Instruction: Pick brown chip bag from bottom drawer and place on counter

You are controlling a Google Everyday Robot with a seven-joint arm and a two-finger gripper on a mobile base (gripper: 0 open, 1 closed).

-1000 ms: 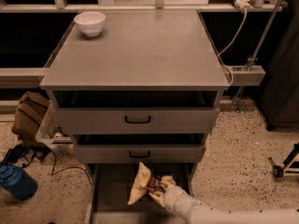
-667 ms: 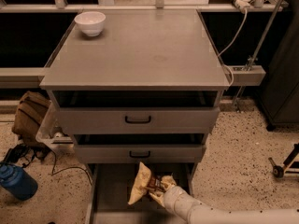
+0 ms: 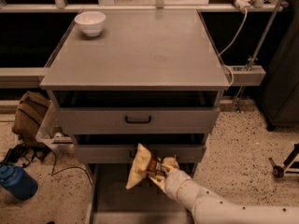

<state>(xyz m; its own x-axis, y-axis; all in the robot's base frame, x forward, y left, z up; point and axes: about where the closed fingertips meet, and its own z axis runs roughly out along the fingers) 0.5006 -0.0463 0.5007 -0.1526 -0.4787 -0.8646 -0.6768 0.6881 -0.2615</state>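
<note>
The brown chip bag (image 3: 139, 166), crinkled with tan-yellow corners, hangs upright above the open bottom drawer (image 3: 117, 202), in front of the middle drawer's face. My gripper (image 3: 157, 170) comes in from the lower right on a white arm and is shut on the bag's right edge. The bag is clear of the drawer floor. The counter (image 3: 140, 45) lies above, a flat grey top well higher than the bag.
A white bowl (image 3: 90, 22) stands at the counter's far left corner. Two upper drawers with black handles (image 3: 138, 120) sit closed above the bag. A brown backpack (image 3: 29, 115) and a blue bottle (image 3: 17, 181) lie on the floor at left. A stand and cable are at right.
The gripper and bag have moved higher.
</note>
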